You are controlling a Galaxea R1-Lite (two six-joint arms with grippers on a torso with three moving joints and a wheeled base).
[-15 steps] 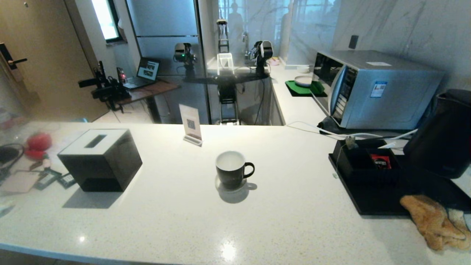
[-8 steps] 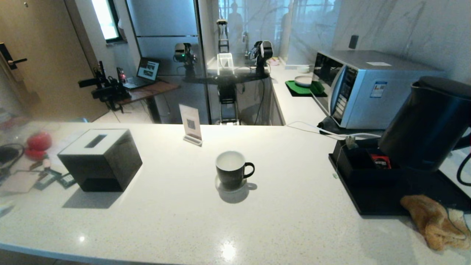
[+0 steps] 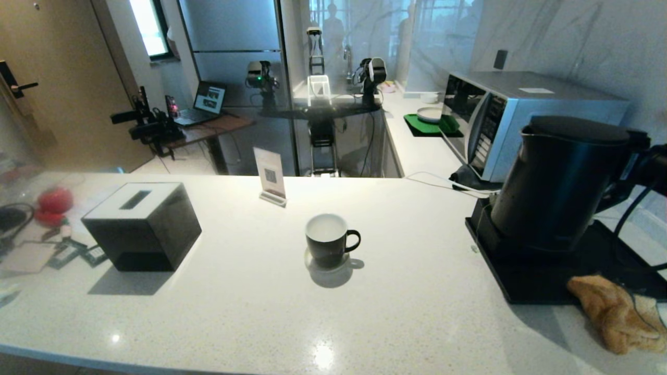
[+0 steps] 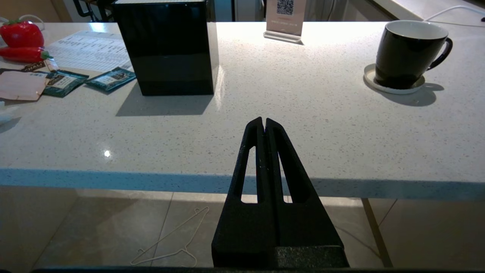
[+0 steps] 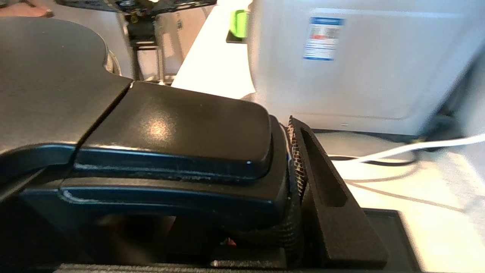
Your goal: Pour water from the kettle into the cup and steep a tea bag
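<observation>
A pale speckled worktop (image 3: pixel 250 302) filled the scene, backed by a glass partition and a marble wall. The cup (image 3: pixel 326 240) made the handiest landmark: it stood on a small white coaster (image 4: pixel 394 79) near the middle of the surface, upright, white inside, handle turned toward the robot's right. Well to its left sat a black box (image 3: pixel 141 225) with a slot in its top, and beyond that some tea packets (image 4: pixel 110 78) and a red pepper (image 4: pixel 21 34). Just behind the cup stood a small card stand (image 3: pixel 271 177). Well to the cup's right lay a black tray (image 3: pixel 526 281) with a tan cloth (image 3: pixel 612 312) on its near corner, and a microwave (image 3: pixel 526 122) stood behind that.

The right claw (image 5: pixel 291 182) was clamped on the handle of the kettle (image 3: pixel 560 179), holding it upright above the tray, well apart from the cup. The left claw (image 4: pixel 264 127) hung off the worktop's near edge, fingers pressed together, holding nothing.
</observation>
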